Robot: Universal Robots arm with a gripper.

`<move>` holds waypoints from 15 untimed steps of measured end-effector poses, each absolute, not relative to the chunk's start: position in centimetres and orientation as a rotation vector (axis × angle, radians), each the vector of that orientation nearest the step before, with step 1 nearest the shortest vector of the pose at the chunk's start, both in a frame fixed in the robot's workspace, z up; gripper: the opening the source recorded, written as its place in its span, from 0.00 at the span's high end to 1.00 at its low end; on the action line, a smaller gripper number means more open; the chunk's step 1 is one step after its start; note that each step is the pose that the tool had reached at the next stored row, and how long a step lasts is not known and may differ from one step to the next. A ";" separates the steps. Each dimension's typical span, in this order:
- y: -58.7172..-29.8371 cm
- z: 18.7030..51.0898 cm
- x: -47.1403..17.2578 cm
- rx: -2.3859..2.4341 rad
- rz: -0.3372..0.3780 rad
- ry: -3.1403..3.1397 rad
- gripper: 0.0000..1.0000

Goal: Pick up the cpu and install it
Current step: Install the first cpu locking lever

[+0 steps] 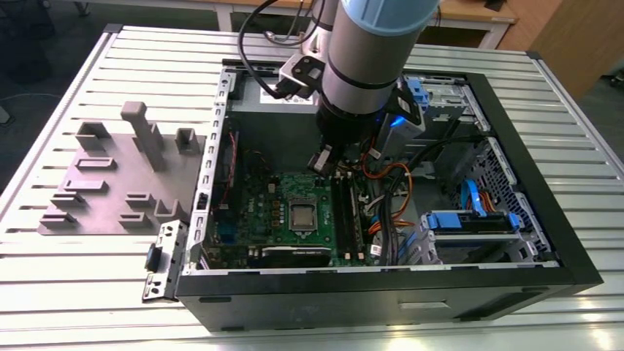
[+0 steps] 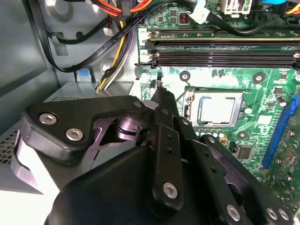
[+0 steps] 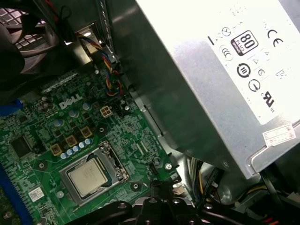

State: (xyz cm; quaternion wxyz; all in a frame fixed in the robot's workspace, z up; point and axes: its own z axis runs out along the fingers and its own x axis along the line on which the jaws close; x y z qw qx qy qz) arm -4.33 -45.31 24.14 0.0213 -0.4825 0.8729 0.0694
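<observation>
In the exterior view, on the left, one grey fixture plate (image 1: 107, 183) with several raised blocks is lying on the slatted metal table (image 1: 58, 292). Just beside it, to the right, the open black computer case (image 1: 390, 285) is lying on its side. One green motherboard (image 1: 283, 212) is sitting on the floor of the case. The cpu (image 1: 303, 216) is lying flat in its socket near the middle of this board, with the silver socket frame (image 1: 303, 232) around it.

To the right of the cpu, dark memory slots (image 1: 349, 216) are running along the board. Further right, black, orange and blue cables (image 1: 390, 197) are crossing over the board edge, and one blue drive bracket (image 1: 466, 219) is sitting near the exterior view's right wall of the case.

The robot arm (image 1: 370, 58) is reaching down into the case from above. The gripper (image 1: 326, 162) is hanging above the board, near the cpu but not touching it. In the second wrist view the fingertips (image 2: 164, 96) are appearing pressed together, with nothing between them, just beside the socket corner. In the first wrist view the cpu (image 3: 86, 176) is sitting in the socket, and one large silver power supply (image 3: 211, 79) is standing close beside the board, near a bundle of coloured wires (image 3: 101, 51).
</observation>
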 end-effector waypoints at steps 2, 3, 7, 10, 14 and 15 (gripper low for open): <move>-45.3 24.1 -4.3 -1.498 0.207 2.709 0.89; -45.3 24.2 -4.4 -1.499 0.202 2.710 0.89; -45.4 24.2 -4.4 -1.503 0.186 2.716 0.89; -45.5 24.2 -4.4 -1.506 0.176 2.719 0.89; -45.7 24.2 -4.4 -1.516 0.170 2.717 0.89; -45.7 24.2 -4.4 -1.519 0.170 2.715 0.89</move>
